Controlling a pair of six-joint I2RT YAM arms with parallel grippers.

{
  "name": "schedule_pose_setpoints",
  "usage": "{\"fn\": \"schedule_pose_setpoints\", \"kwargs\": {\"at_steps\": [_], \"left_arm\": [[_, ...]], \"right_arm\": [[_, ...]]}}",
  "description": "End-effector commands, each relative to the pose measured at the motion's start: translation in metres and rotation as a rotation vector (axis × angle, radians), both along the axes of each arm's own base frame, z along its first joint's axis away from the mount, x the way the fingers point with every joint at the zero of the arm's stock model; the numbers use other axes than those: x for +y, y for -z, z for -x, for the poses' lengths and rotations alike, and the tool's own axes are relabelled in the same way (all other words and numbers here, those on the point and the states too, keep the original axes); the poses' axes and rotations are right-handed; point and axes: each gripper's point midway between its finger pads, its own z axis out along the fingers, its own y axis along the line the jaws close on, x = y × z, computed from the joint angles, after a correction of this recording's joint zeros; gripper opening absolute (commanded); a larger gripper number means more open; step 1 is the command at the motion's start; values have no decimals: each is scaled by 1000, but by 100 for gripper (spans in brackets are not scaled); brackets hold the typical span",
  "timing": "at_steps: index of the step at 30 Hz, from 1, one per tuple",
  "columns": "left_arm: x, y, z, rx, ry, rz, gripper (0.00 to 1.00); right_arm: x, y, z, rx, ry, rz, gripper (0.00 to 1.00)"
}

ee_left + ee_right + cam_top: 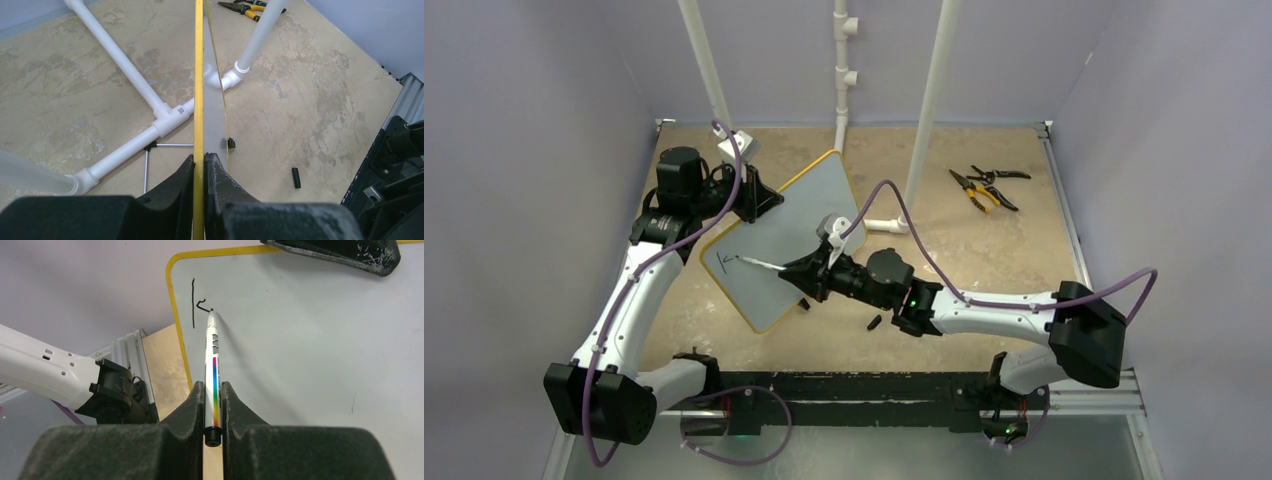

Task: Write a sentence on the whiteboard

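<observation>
The left gripper (199, 160) pinches the yellow edge of the whiteboard (809, 215). The right gripper (212, 389) squeezes a marker (211, 347), its tip at the first black strokes (196, 307).

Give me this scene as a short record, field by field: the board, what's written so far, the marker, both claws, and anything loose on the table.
whiteboard: yellow-framed, gripped at its edge by the left claw
writing: one upright stroke plus a small angled stroke near a corner; sentence barely begun
marker: white barrel, rainbow stripe, tip at the strokes
left claw: shut on the whiteboard's frame
right claw: shut on the marker
loose items: pliers and a small black cylinder on the table
</observation>
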Motion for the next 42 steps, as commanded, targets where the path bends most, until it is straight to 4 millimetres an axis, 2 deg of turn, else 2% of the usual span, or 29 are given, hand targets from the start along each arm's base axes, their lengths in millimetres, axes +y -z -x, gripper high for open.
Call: {"fn": "schedule_pose_setpoints", "kwargs": {"at_steps": [1,12,20,30,35,42], "left_arm": [[0,-3,-2,-45,28,-11,0],[0,-4,-1,-47,29,-10,0],[0,-4,-1,-49,29,-11,0],[0,-5,-1,-50,32,-10,0],[0,-4,-1,-46,33,-9,0],[0,-4,-1,-46,35,-7,0]], "right_arm": [[6,-30,-7,-42,17,-72,0],[7,-16,-18,-14,70,-25,0],[0,-11,-22,7,112,-13,0],[-5,-22,-26,-5,141,-47,0],[-6,-33,-25,-26,138,-79,0],[0,-35,-23,-43,111,-79,0]]}}
